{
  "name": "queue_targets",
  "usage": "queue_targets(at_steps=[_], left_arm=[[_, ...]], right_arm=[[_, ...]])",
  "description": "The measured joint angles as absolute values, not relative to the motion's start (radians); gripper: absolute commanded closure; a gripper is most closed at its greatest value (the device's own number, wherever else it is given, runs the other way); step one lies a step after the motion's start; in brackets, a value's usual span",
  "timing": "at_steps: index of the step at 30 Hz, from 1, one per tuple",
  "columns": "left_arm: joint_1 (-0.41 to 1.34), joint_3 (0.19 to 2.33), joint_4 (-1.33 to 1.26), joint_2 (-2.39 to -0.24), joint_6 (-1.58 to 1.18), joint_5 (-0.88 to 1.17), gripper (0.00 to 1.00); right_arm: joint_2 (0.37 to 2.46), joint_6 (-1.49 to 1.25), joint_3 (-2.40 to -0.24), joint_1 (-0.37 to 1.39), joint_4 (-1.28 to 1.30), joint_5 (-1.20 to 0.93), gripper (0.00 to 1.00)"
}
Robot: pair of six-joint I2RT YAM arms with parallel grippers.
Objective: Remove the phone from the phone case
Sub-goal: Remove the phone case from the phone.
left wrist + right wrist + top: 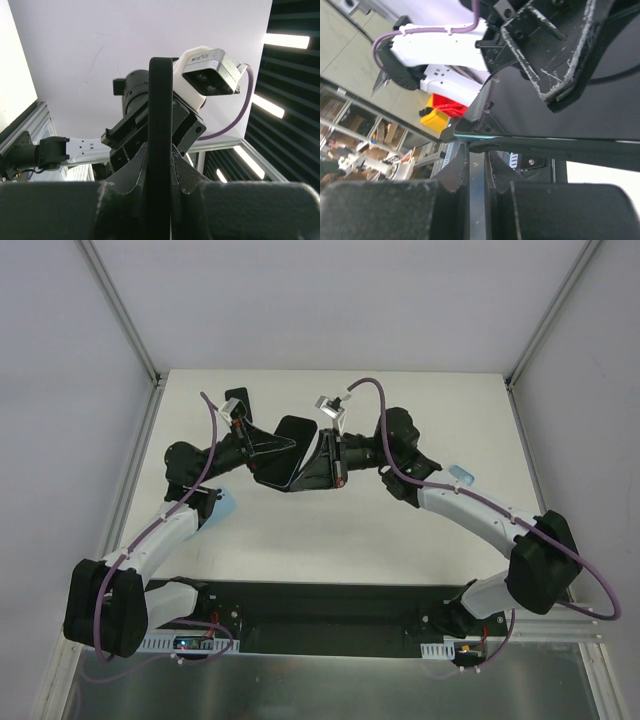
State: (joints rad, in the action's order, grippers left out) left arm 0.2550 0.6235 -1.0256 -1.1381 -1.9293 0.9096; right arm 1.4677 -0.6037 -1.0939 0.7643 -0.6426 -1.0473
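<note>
Phone case [293, 430] hangs above the table [400, 535], left gripper [291, 444] and right gripper [314, 458] each pinching it.

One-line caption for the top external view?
Left gripper and right gripper both grip the cased phone over the white table.

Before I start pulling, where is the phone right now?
In the top view, the phone hangs over the table centre, clamped between the left gripper on its left and the right gripper on its right.
</note>
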Motion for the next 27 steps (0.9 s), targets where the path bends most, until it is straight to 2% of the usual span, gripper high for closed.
queue_targets(at_steps=[6, 12, 13, 14, 15, 27], left_arm=[[0.247, 0.613, -0.987, -1.138, -1.914, 0.882, 1.00], [0.238, 0.603, -0.956, -1.138, -1.897, 0.837, 1.00], [0.236, 0.599, -0.951, -1.138, -1.896, 0.825, 1.00], [0.233, 0.593, -0.948, -1.138, -1.896, 0.813, 1.00], [0.228, 0.588, -0.942, -1.138, -1.895, 0.800, 1.00], [0.210, 0.555, -0.865, -1.118, -1.862, 0.622, 1.00]], right_arm=[[1.435, -0.570, -1.126, 0.772, -0.382, -0.894, 0.99], [1.411, -0.738, -1.087, 0.777, -0.371, -0.749, 0.98], [1.409, -0.773, -1.074, 0.778, -0.385, -0.724, 0.97], [1.408, -0.806, -1.063, 0.780, -0.400, -0.697, 0.85], [1.408, -0.840, -1.052, 0.782, -0.413, -0.670, 0.81], [1.526, -1.071, -1.058, 0.785, -0.535, -0.503, 0.73]])
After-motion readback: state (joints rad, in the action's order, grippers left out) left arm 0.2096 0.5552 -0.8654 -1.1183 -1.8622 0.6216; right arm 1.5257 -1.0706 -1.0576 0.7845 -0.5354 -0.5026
